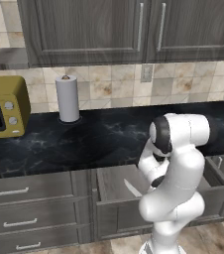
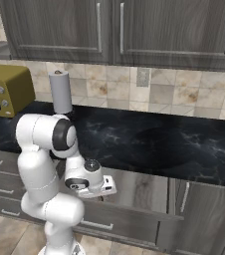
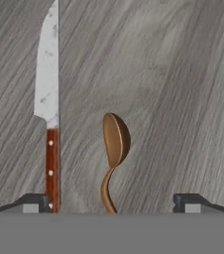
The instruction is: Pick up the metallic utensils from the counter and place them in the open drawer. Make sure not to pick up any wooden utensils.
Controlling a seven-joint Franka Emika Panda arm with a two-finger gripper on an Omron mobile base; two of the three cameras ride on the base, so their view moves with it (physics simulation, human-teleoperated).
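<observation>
My gripper (image 3: 112, 202) stands open over the open drawer (image 3: 173, 89), its fingertips (image 3: 34, 202) far apart at the bottom of the hand view. On the drawer's grey wood-grain floor lies a knife (image 3: 47, 79) with a silvery pointed blade and a red-brown riveted handle, next to my left fingertip. A small glossy brown spoon (image 3: 115, 141) lies free between the fingers. In the left base view the knife blade (image 1: 132, 188) shows inside the drawer (image 1: 111, 181), beside my lowered hand. The black veined counter (image 1: 84, 139) runs above the drawer (image 2: 139, 191).
A yellow toaster oven (image 1: 2, 106) sits at the counter's left end, with a paper towel roll (image 1: 67, 98) beside it. Grey upper cabinets (image 2: 119, 30) hang overhead. Closed drawers (image 1: 15, 191) flank the open one on the left.
</observation>
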